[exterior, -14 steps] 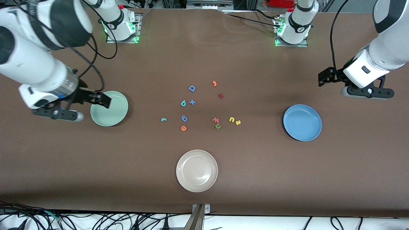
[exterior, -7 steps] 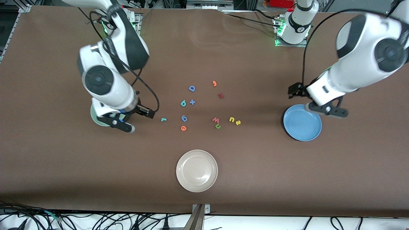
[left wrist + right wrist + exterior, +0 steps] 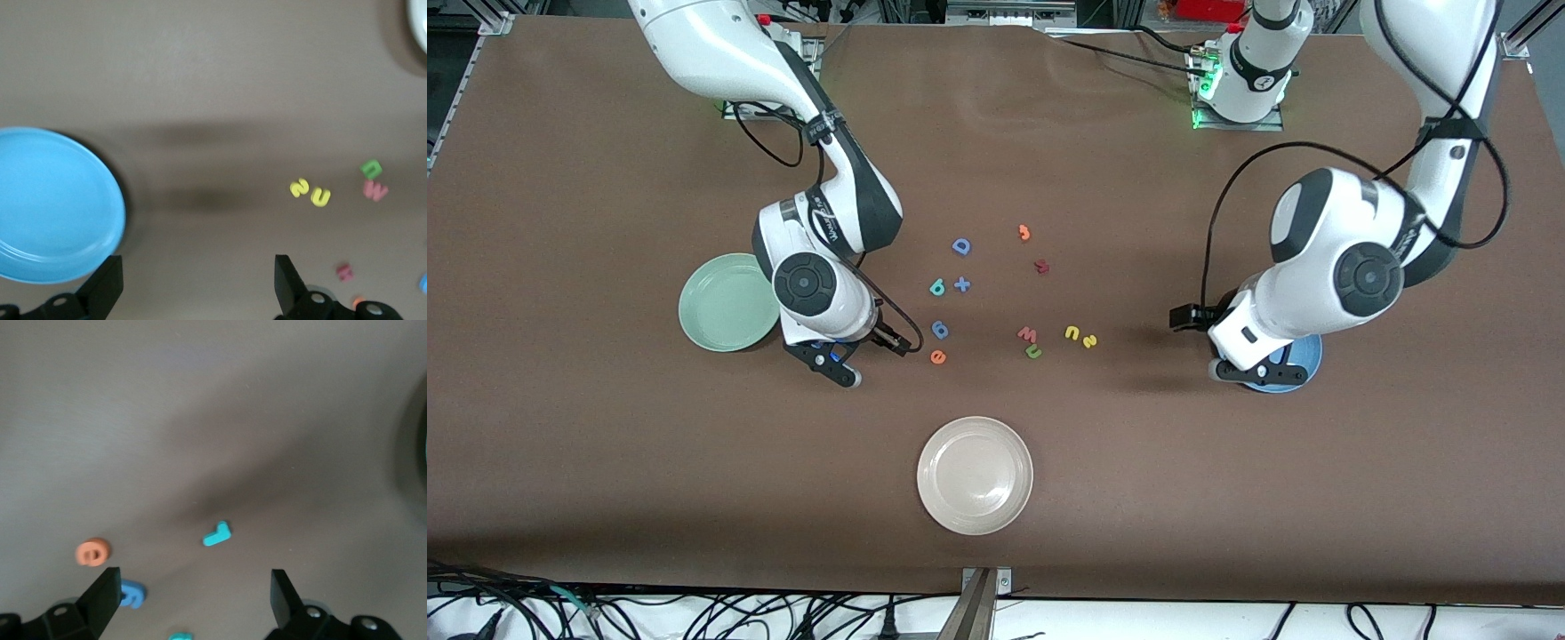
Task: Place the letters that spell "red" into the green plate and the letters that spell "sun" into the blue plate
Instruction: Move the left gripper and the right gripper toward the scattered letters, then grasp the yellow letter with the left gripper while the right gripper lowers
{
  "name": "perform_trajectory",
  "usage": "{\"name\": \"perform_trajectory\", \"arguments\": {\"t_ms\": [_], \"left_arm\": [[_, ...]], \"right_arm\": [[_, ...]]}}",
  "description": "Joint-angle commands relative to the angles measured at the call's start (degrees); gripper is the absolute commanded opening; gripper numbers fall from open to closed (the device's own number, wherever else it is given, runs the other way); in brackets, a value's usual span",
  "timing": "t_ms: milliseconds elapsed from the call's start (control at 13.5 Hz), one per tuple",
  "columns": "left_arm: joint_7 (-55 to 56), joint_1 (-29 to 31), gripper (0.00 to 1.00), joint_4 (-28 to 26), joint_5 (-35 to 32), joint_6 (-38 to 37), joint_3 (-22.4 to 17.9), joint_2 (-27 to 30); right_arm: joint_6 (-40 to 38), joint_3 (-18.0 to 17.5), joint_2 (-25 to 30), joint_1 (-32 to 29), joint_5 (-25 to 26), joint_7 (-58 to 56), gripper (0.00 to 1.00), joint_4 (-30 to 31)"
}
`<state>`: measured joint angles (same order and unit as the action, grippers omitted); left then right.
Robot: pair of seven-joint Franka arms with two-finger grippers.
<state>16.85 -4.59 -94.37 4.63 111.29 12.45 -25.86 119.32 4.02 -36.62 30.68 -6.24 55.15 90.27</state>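
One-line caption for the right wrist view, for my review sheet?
Open right gripper over the brown table, above a teal r, with an orange e nearby.

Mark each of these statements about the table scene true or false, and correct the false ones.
1. The green plate holds no letters. True.
2. The right hand is shut on the teal r. False: it is open above the r, which lies on the table.
3. The yellow s lies beside the yellow arch letter. True.
4. The left hand carries the pink w. False: it is open and empty, over the table beside the blue plate.
5. The orange e sits in the white plate. False: it lies on the table, farther from the front camera than that plate.
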Motion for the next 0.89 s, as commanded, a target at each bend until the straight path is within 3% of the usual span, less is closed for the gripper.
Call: {"name": "perform_trajectory", "arguments": {"t_ms": [0, 148, 370, 665, 813], "left_arm": [[12.72, -2.53, 1.00, 1.73, 0.82, 0.24, -0.23, -2.96], [18.97, -4.02, 0.99, 1.82, 0.74, 0.77, -0.32, -4.54], [34.34, -7.01, 0.99, 1.82, 0.74, 8.48, -0.41, -9.54], [44.64, -8.95, 0.95, 1.82, 0.73, 19.65, -0.67, -15.61], [48.00, -9.91, 0.93, 1.82, 0.73, 20.11, -0.67, -16.32]], "right_arm": [[1.88, 0.38, 1.81, 0.35, -1.05, 0.58, 0.99, 4.29], [4.07, 0.29, 0.76, 0.35, -1.75, 0.66, 0.99, 5.61], [5.92, 0.29, -0.38, 0.35, -5.78, 0.58, 0.97, 5.79], [6.72, 0.38, -1.70, 0.44, -6.94, 0.58, 0.92, 5.88], [6.81, 0.38, -1.70, 0.44, -6.94, 0.58, 0.92, 6.14]]}}
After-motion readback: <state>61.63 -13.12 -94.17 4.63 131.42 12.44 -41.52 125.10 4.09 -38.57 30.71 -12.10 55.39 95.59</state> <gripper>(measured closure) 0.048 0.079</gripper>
